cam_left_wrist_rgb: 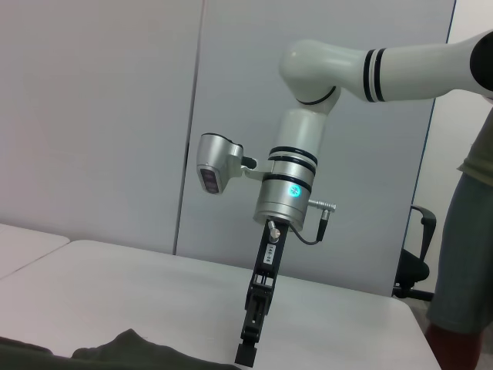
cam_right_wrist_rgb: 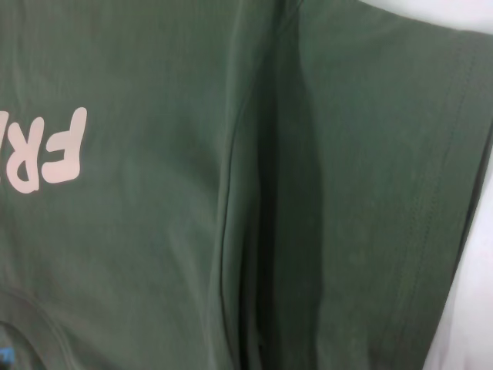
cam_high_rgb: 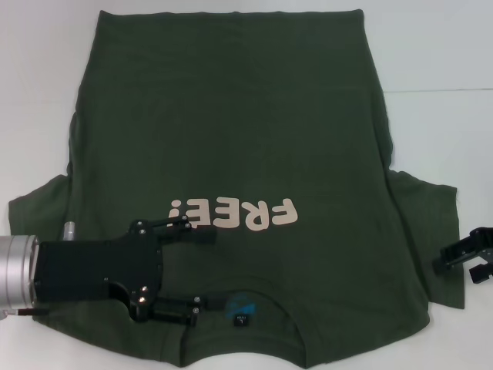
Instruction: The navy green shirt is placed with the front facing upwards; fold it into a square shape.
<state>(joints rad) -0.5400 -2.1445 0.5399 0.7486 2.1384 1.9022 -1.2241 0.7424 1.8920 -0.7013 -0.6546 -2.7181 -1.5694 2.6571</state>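
Olive-green cotton covers most of the table (cam_high_rgb: 431, 46): the navy green shirt (cam_high_rgb: 231, 116) lies flat, front up, collar (cam_high_rgb: 254, 308) at the robot's near edge, hem at the far edge. Cream "FREE!" lettering (cam_high_rgb: 231, 214) runs across the chest, upside down from the head camera.

Left gripper (cam_high_rgb: 206, 270) is high over the chest, reaching in from the left sleeve side. Fingers (cam_high_rgb: 181, 225) are spread wide apart, nothing between them. One fingertip sits just beside the "!" end of the lettering, the other (cam_high_rgb: 181, 311) just beside the collar and the blue inner label (cam_high_rgb: 240, 306). Whether the tips touch the cloth, I cannot tell.

Right gripper (cam_high_rgb: 471, 258) is at the shirt's right sleeve (cam_high_rgb: 431, 223), at its outer edge, one finger over the sleeve, the other over white table. Its fingers look parted (partly cut off by the frame edge), holding nothing. Left wrist camera shows that same right gripper (cam_left_wrist_rgb: 254, 324) pointing down at a slant, tips close to the table, next to a rumpled edge of green cloth.

Right wrist camera sees the sleeve seam (cam_right_wrist_rgb: 246, 193) and a long fold crease beside it, with the "FR" of the print at the side.
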